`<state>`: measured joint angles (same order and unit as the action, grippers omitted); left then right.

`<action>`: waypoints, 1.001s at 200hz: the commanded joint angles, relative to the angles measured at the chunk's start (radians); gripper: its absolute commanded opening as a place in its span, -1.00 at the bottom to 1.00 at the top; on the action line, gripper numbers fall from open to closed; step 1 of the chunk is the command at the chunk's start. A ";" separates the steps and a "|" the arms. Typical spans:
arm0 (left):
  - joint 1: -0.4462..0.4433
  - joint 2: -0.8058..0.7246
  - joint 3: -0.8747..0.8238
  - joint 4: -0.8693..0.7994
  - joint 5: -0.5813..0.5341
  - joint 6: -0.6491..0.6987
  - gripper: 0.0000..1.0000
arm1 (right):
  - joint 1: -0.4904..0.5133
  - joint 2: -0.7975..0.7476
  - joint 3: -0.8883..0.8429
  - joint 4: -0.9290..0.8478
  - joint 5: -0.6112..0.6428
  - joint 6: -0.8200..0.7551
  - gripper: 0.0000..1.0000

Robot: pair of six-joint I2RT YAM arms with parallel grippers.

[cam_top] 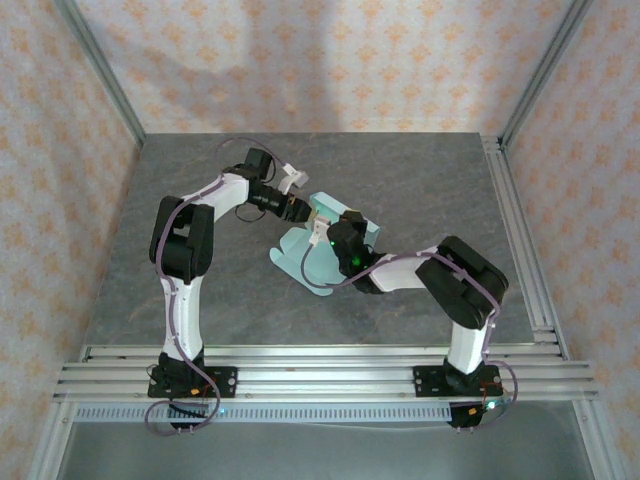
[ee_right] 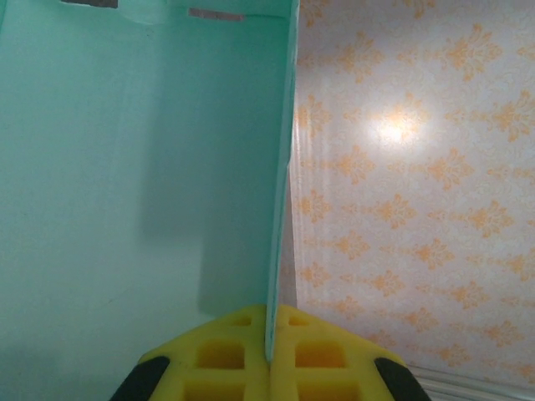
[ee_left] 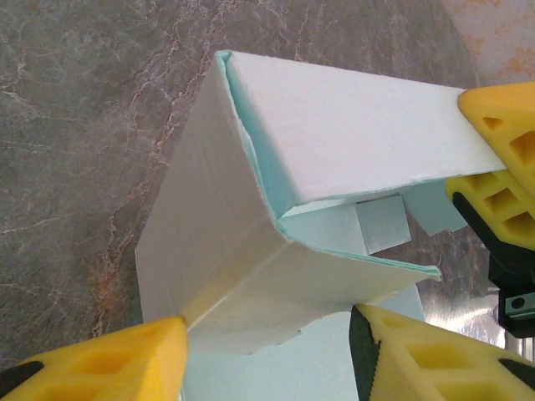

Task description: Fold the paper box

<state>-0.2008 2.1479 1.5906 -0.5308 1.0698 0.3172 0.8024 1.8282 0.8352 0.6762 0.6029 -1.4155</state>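
Observation:
The paper box point(cam_top: 300, 255) lies mid-table, a pale mint card partly folded up, white outside and mint inside point(ee_left: 251, 209). My left gripper point(cam_top: 303, 208) is at its far-left side. In the left wrist view this gripper point(ee_left: 267, 359) is open, its yellow fingers point(ee_left: 125, 359) straddling a raised corner panel, one at each end. My right gripper point(cam_top: 325, 232) reaches in from the right and is shut on the edge of an upright wall of the box point(ee_right: 150, 167), the card pinched between its yellow fingers point(ee_right: 226, 359). The left wrist view also has the right gripper point(ee_left: 468, 173) clamped on the box's far panel.
The grey marbled table top point(cam_top: 194, 169) surrounds the box on all sides. Patterned walls enclose the workspace, and aluminium rails point(cam_top: 320, 370) run along the near edge and the right side.

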 commanded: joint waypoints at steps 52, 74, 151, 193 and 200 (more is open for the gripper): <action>0.004 0.020 0.020 0.001 -0.037 -0.019 0.09 | 0.009 0.008 0.037 -0.034 -0.008 0.000 -1.00; 0.004 0.024 0.023 0.024 -0.060 -0.045 0.11 | 0.009 0.009 0.042 -0.043 -0.011 0.003 -1.00; 0.004 0.036 0.026 0.127 -0.105 -0.154 0.07 | 0.016 0.022 0.063 -0.066 -0.022 0.015 -1.00; 0.000 0.037 0.023 0.154 -0.104 -0.177 0.07 | 0.029 0.039 0.070 -0.066 -0.019 0.026 -1.00; 0.000 0.039 0.023 0.156 -0.106 -0.182 0.08 | 0.031 0.041 0.073 -0.070 -0.021 0.030 -1.00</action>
<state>-0.2012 2.1777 1.5913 -0.4290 0.9779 0.1650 0.8101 1.8427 0.8814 0.6437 0.5995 -1.4094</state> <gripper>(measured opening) 0.535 0.053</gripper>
